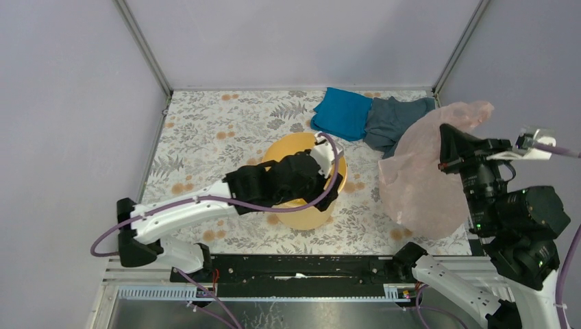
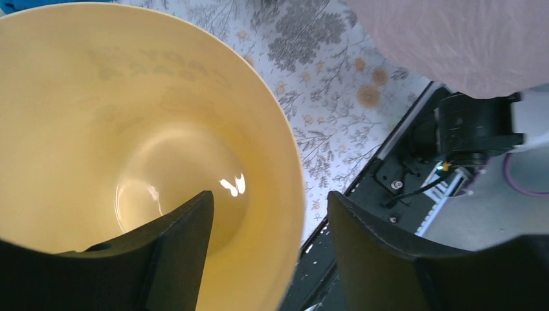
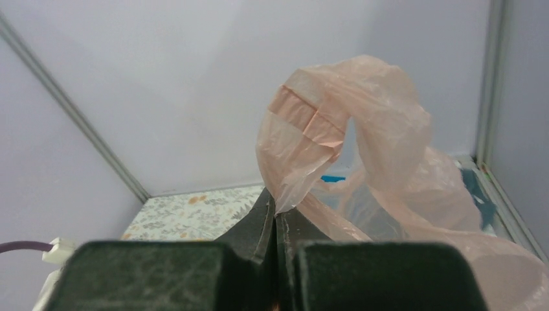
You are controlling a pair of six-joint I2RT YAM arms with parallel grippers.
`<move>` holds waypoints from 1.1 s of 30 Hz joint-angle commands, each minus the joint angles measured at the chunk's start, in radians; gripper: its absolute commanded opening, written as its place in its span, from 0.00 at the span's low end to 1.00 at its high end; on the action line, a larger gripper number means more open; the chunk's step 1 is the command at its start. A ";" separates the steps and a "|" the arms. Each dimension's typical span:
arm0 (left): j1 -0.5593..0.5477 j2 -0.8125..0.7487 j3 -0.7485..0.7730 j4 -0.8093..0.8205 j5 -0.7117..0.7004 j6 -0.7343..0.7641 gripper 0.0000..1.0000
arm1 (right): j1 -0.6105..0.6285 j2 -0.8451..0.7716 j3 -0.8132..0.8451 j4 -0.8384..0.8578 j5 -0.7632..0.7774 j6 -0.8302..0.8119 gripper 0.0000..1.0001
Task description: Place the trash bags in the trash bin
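The trash bin (image 1: 291,148) is a round yellow-orange bucket in the middle of the floral table, empty inside in the left wrist view (image 2: 129,97). My left gripper (image 1: 327,195) is open and straddles its near-right rim, one finger inside and one outside (image 2: 270,214), with gaps on both sides of the wall. The trash bag (image 1: 418,185) is thin pale-pink film hanging at the right, right of the bin. My right gripper (image 1: 445,147) is shut on its upper edge (image 3: 275,210) and holds it above the table; the film (image 3: 362,123) loops up over the fingertips. The bag's edge also shows in the left wrist view (image 2: 466,39).
A blue cloth (image 1: 342,113) and a grey-blue cloth (image 1: 394,120) lie at the back, behind the bin; the bag partly covers the grey-blue one. The black base rail (image 1: 301,267) runs along the near edge. Grey walls close in the table on three sides.
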 commanded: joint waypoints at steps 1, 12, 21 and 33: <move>0.000 -0.190 -0.037 0.111 0.003 0.027 0.71 | 0.006 0.160 0.132 0.142 -0.164 -0.054 0.00; 0.000 -0.562 -0.169 0.122 -0.328 0.004 0.98 | 0.006 0.627 0.525 0.515 -0.838 0.351 0.00; 0.000 -0.724 -0.227 0.131 -0.433 -0.009 0.99 | 0.006 0.638 0.422 0.744 -0.792 0.540 0.00; 0.000 -0.683 -0.151 0.136 -0.572 0.094 0.99 | 0.006 0.553 0.272 0.723 -0.564 0.638 0.00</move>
